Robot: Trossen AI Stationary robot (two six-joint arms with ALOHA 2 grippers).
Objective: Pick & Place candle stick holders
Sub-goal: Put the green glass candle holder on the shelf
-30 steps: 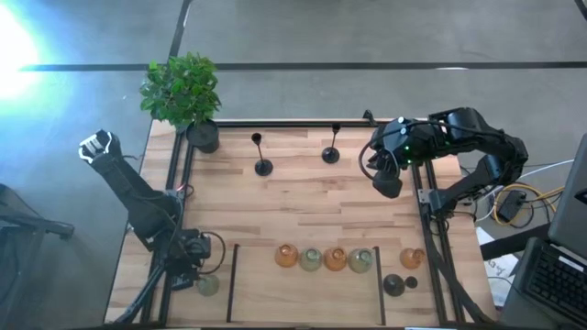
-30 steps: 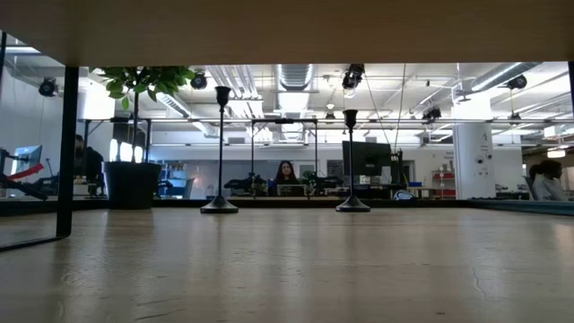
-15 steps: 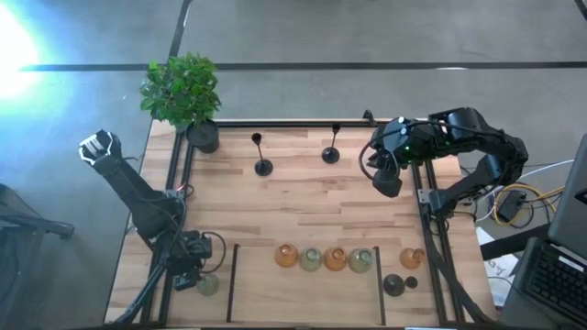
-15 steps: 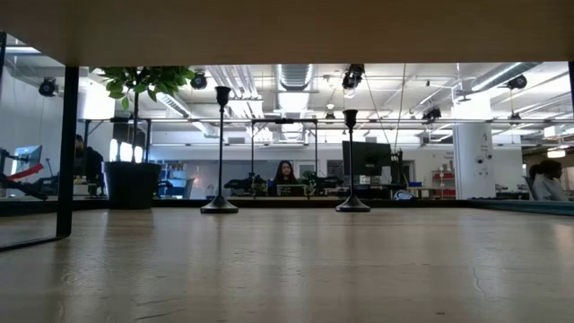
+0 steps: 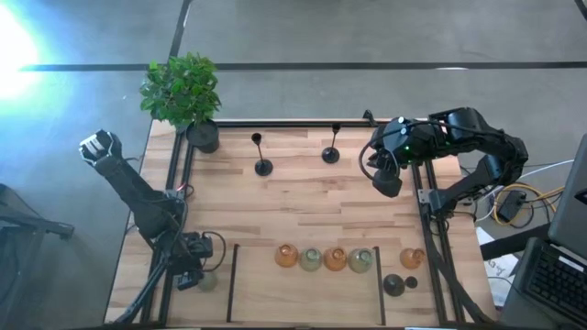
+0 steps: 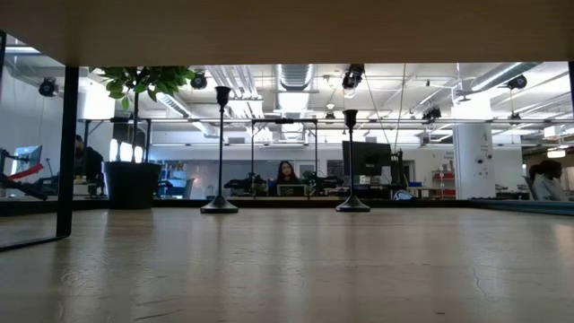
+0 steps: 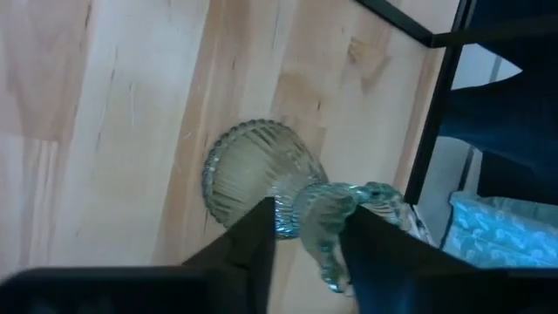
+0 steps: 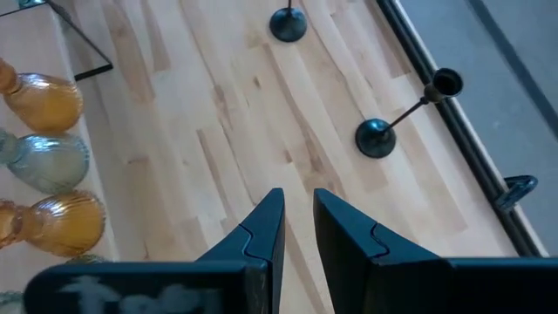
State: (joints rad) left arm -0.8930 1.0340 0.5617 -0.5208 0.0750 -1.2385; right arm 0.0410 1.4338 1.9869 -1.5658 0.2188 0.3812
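Table [image 5: 303, 215] corner, potted plant [image 5: 183, 96] beside stemmed holders [image 5: 263, 166]

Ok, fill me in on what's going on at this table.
The left gripper is down at the table's near left corner, its fingers around a clear glass holder there. The right gripper hovers, holding nothing, over the far right side, near two black stemmed holders. A row of amber and clear holders stands along the near edge.
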